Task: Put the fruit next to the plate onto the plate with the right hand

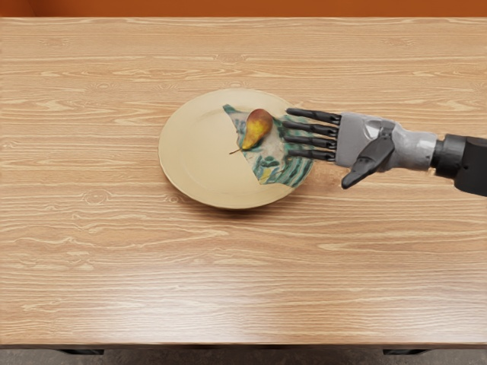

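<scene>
Pear [257, 128] sits on the plate [194, 152] mid-frame. Right hand [354, 141] is flat-fingered and empty, so I'd guess it just needs to back off.

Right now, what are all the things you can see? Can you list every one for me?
pear: one, yellow with a reddish-brown side, lying on the plate, right of its middle
plate: one, cream with a green and blue pattern on its right part, near the middle of the table
table: one, light wood grain, fills almost the whole view
background: one orange strip, along the top edge behind the table
right hand: one, grey with black fingers, reaching in from the right; the fingers are straight, over the plate's right rim, pointing at the pear and holding nothing
</scene>
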Tool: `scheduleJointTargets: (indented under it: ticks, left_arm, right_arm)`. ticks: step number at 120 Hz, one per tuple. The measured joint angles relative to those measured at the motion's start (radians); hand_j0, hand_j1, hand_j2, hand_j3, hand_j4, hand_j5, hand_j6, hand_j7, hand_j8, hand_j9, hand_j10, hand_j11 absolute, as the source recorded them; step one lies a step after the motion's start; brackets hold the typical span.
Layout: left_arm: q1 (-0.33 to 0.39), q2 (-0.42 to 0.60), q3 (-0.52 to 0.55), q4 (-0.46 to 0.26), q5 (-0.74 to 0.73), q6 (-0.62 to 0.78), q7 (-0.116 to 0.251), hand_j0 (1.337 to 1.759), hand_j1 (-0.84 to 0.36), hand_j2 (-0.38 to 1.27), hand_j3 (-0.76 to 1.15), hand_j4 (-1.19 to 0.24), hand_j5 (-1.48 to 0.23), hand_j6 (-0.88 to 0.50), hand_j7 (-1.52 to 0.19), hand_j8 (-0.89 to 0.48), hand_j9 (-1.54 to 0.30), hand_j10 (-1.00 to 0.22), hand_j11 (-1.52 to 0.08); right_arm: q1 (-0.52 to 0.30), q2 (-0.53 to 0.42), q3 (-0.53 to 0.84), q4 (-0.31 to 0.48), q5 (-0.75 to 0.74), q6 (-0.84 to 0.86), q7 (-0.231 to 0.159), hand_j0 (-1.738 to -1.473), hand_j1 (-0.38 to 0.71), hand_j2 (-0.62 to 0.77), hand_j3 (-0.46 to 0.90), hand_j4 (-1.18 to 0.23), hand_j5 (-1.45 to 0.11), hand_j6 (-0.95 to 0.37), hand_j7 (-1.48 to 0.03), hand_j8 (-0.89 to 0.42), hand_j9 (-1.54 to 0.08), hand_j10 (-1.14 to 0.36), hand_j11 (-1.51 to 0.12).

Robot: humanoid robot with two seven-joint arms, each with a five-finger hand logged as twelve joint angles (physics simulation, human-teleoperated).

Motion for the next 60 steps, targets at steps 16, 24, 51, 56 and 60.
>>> scheduleJointTargets:
  ticks: [16,24,51,56,60]
  left_arm:
    - [-0.017,0.0,-0.001,0.0,0.0,0.0,0.0,1.658,0.35,0.0,0.0,0.0,0.0,0.01,0.0,0.01,0.0,0.0,0.0]
    - [-0.018,0.0,-0.001,0.0,0.0,0.0,0.001,1.658,0.35,0.0,0.0,0.0,0.0,0.01,0.0,0.01,0.0,0.0,0.0]
    - [-0.018,0.0,-0.002,0.0,0.0,0.0,0.001,1.658,0.35,0.0,0.0,0.0,0.0,0.01,0.0,0.01,0.0,0.0,0.0]
    - [-0.018,0.0,-0.002,0.0,0.0,0.0,0.001,1.658,0.35,0.0,0.0,0.0,0.0,0.01,0.0,0.01,0.0,0.0,0.0]
    - [-0.018,0.0,-0.002,0.0,0.0,0.0,0.001,1.658,0.35,0.0,0.0,0.0,0.0,0.01,0.0,0.01,0.0,0.0,0.0]
  right_arm:
    - [-0.028,-0.092,0.015,-0.027,0.089,0.001,0.0,-1.658,-0.35,0.0,0.0,0.0,0.0,0.0,0.0,0.0,0.0,0.0,0.0]
    - [-0.034,-0.138,0.018,-0.041,0.123,0.001,0.0,-1.658,-0.35,0.0,0.0,0.0,0.0,0.0,0.0,0.0,0.0,0.0,0.0]
    - [-0.045,-0.253,0.02,-0.119,0.218,0.001,0.0,-1.658,-0.35,0.0,0.0,0.0,0.0,0.0,0.0,0.0,0.0,0.0,0.0]
    - [-0.047,-0.267,0.02,-0.126,0.226,0.001,0.0,-1.658,-0.35,0.0,0.0,0.0,0.0,0.0,0.0,0.0,0.0,0.0,0.0]
    - [-0.048,-0.274,0.02,-0.131,0.23,0.001,0.0,-1.658,-0.35,0.0,0.0,0.0,0.0,0.0,0.0,0.0,0.0,0.0,0.0]
